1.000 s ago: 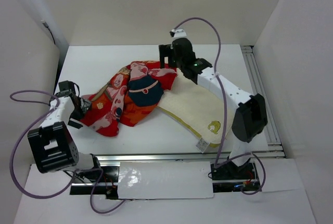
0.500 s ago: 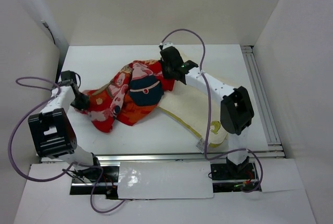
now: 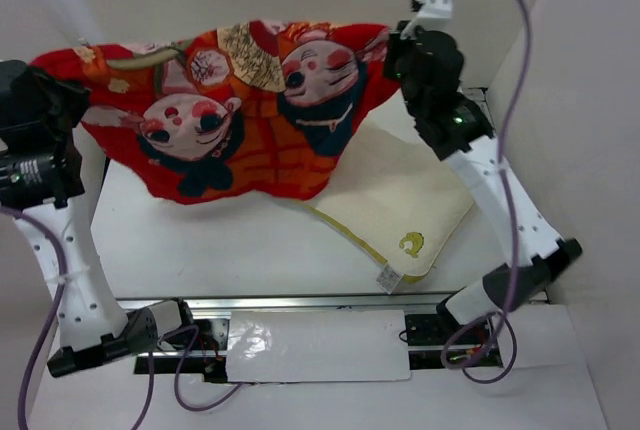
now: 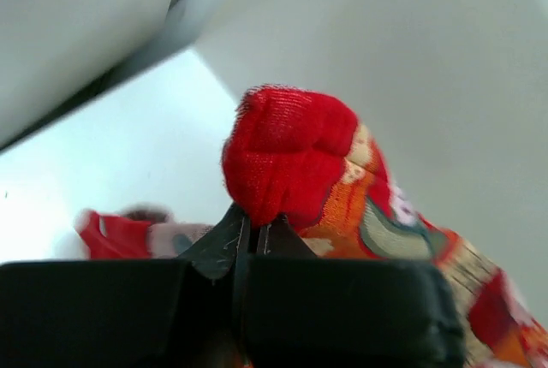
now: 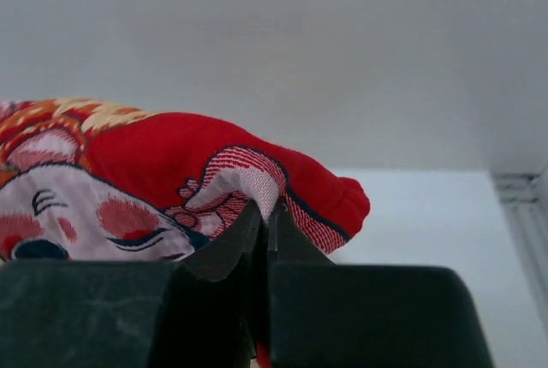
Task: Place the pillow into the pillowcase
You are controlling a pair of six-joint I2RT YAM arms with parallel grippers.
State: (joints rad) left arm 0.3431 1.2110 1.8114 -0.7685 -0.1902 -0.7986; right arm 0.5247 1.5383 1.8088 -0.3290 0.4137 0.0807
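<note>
The red pillowcase (image 3: 240,110) with its two cartoon children hangs spread in the air between my two arms, well above the table. My left gripper (image 3: 62,98) is shut on its left corner, which bunches red (image 4: 287,158) above the left gripper (image 4: 254,229). My right gripper (image 3: 400,58) is shut on the right corner of the pillowcase (image 5: 257,171), pinched at the right gripper (image 5: 267,214). The cream-white pillow (image 3: 400,205) lies flat on the table below, its yellow emblem (image 3: 411,243) near the front; its far left part is hidden behind the hanging cloth.
White walls close in the table (image 3: 220,240) at the back and both sides. A metal rail (image 3: 500,150) runs along the right edge. A white sheet (image 3: 315,345) lies between the arm bases at the near edge.
Both grippers closed on the crumpled pillowcase on the table, then rose and moved apart, lifting and stretching it out in the air. The pillow has stayed where it was.
</note>
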